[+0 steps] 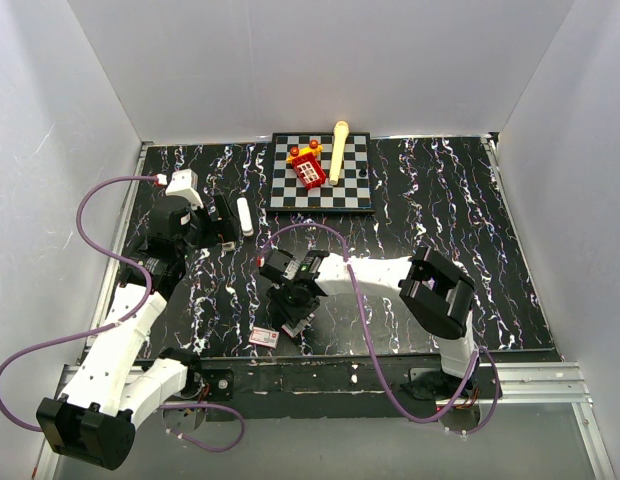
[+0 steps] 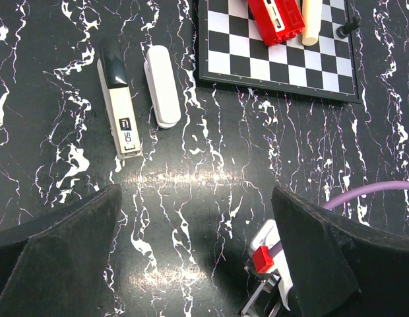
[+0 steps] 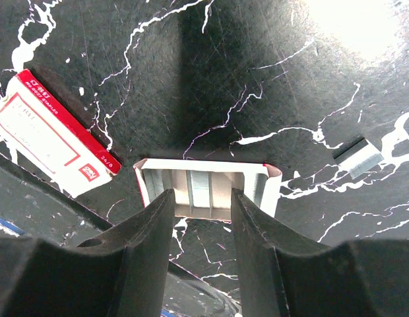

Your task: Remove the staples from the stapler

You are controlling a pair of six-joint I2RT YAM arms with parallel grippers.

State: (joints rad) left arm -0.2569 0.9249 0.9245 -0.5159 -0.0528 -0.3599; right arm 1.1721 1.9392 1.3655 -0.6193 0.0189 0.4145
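Black marbled table (image 1: 440,200): stapler (image 2: 119,105) lies far-left, just ahead of my L gripper (image 2: 194,198), jaws wide open, empty. R gripper (image 3: 201,198) abt half open over tray (image 3: 204,188) nr near edge, holding nothing. Staples (image 3: 359,157) lie beside it.

This looks like a robotics lab test cell. Plain white walls (image 1: 290,60) box in a black marbled tabletop (image 1: 440,200). Two white arms (image 1: 370,272), bolted by an aluminium rail (image 1: 550,380), trail purple cables (image 1: 82,215) among odd props: a chessboard (image 1: 355,190) and a stapler (image 2: 119,112).
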